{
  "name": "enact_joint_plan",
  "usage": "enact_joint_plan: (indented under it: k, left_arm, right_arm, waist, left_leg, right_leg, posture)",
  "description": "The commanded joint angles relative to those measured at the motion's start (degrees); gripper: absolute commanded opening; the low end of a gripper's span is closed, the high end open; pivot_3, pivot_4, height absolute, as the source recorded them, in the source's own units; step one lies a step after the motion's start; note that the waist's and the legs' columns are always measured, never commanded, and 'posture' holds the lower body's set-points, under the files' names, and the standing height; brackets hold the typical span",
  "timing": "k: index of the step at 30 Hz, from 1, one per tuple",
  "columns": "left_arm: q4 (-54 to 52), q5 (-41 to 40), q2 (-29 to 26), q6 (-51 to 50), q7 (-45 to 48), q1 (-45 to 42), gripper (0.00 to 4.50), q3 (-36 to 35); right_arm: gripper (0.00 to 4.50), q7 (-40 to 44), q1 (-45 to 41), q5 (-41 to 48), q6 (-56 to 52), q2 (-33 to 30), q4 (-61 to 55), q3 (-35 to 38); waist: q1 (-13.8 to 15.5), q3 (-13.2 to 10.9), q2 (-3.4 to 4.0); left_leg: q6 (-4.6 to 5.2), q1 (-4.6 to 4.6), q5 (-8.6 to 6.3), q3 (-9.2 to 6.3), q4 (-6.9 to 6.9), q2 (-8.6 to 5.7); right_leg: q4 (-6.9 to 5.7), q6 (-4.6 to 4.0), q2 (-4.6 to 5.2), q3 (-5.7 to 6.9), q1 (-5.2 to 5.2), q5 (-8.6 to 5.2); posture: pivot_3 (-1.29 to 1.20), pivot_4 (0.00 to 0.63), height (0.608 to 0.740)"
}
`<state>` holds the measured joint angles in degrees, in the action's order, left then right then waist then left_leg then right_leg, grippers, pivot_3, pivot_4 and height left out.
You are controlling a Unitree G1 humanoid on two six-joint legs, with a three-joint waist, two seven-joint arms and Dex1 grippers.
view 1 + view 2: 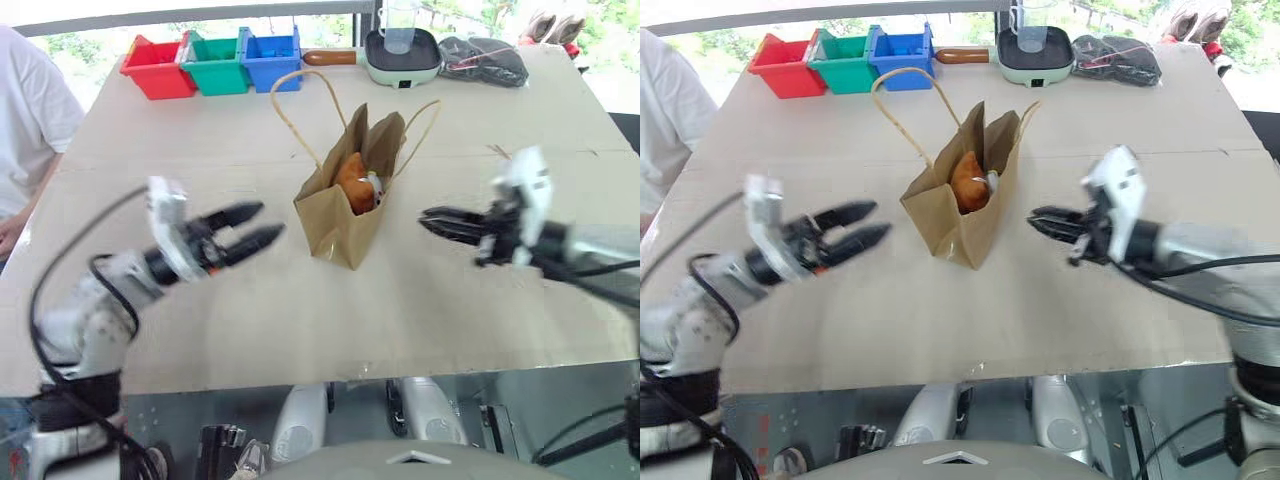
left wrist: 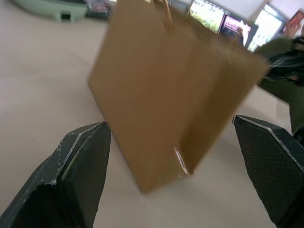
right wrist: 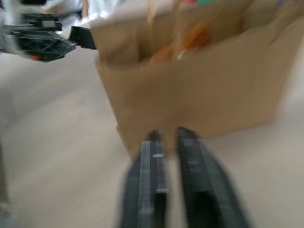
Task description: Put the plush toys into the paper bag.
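The brown paper bag (image 1: 335, 228) stands upright mid-table, mouth open, its cord handles (image 1: 290, 105) sticking up. Inside it lies the orange-brown plush toy (image 1: 352, 178), with a bit of white plush (image 1: 373, 186) beside it. My left gripper (image 1: 270, 220) hovers level to the left of the bag, open and empty; in the left wrist view its fingers (image 2: 80, 166) stand wide apart with the bag (image 2: 161, 95) ahead. My right gripper (image 1: 424, 216) points at the bag from the right, shut on nothing, its fingers (image 3: 152, 185) close together before the bag (image 3: 213, 90).
Red (image 1: 158, 68), green (image 1: 218, 65) and blue (image 1: 270, 58) bins line the far left edge. A pale green electric pan (image 1: 402, 58) and a black bag (image 1: 485, 60) sit at the back. A person in white (image 1: 25, 120) sits at the left.
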<state>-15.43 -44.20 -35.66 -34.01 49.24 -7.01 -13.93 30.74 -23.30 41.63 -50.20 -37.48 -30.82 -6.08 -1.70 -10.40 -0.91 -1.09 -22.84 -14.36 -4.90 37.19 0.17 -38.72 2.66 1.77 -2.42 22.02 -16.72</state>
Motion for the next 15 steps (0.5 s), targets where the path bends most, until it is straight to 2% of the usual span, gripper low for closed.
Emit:
enact_joint_plan:
  k: [1,8,15]
  left_arm:
    - [-5.19,4.11,2.79,2.95,-4.95,-1.02,4.50,3.33]
    - [-10.27,8.68,10.77,3.94,-14.83,-2.50,4.50,9.10]
    - [-5.82,17.18,17.59,6.19,-23.22,-8.87,4.50,14.19]
  right_arm:
    - [0.04,0.89,-3.60,-10.84,10.62,4.89,5.93,-7.52]
    - [0.04,3.57,-7.12,-16.51,17.84,15.29,14.81,-11.70]
    - [0.04,5.25,-8.33,-20.30,23.90,22.46,26.51,-11.28]
  waist:
    - [0.17,0.00,-0.01]
    - [0.64,0.03,-0.06]
    - [0.84,0.04,-0.06]
  left_leg:
    - [-0.03,0.00,0.01,-0.02,0.04,0.00]
    - [-0.05,-0.01,0.02,-0.06,0.02,-0.05]
    - [-0.04,-0.02,0.02,-0.10,0.02,-0.10]
  right_leg:
    - [-0.04,0.00,-0.08,0.00,-0.01,0.01]
    - [-0.08,0.00,-0.07,-0.05,0.00,0.03]
    - [-0.13,-0.01,-0.13,0.02,0.01,0.04]
  posture:
    - [0.00,0.150,0.740]
    - [0.00,0.150,0.740]
    - [0.00,0.150,0.740]
